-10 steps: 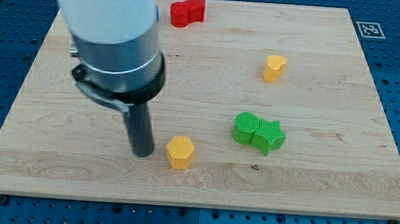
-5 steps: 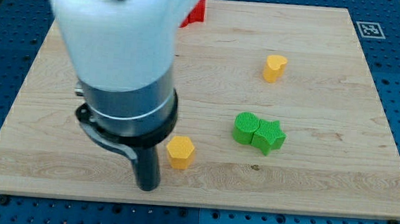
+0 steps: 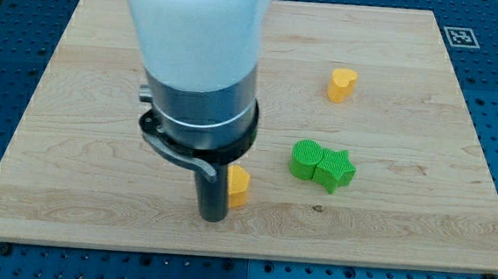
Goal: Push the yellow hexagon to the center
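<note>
While my dark rod stands on the pale wooden worktop (image 3: 47, 143), my tip (image 3: 213, 216) sits low in the view, touching or almost touching the view's left side of the small yellow hexagon block (image 3: 239, 186). My rod hides part of that block, so only its right half shows. I have no claw to spread or press together; the rod simply pushes.

Towards the view's right, well apart from the hexagon, lie a green rounded ridged block (image 3: 306, 158) and a green star-shaped block (image 3: 336, 170), touching each other. A yellow heart-shaped block (image 3: 342, 84) rests nearer the view's top right.

As I judge it, the hexagon lies below the worktop's centre and only slightly off it sideways, so the push should run mostly towards the view's top. To do that well, I should bring my tip under the hexagon's bottom edge, line it up with the block's middle so it does not spin away, and slide slowly, keeping clear of the green pair.
</note>
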### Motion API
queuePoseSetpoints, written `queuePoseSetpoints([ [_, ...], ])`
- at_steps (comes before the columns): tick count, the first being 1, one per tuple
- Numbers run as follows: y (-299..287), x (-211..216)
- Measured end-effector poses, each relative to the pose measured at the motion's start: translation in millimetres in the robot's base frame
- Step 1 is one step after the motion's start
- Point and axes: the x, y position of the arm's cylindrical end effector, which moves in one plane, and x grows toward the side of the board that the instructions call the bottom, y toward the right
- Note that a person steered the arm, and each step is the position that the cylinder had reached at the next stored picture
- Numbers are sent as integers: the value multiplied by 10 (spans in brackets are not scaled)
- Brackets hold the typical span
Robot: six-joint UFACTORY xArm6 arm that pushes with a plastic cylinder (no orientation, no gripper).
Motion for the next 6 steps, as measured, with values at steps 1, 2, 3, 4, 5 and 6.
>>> queuePoseSetpoints([
  [1, 148, -1],
  [2, 205, -33],
  [3, 205, -220],
  [4, 205, -537],
  [5, 205, -934],
  [6, 85, -1244],
])
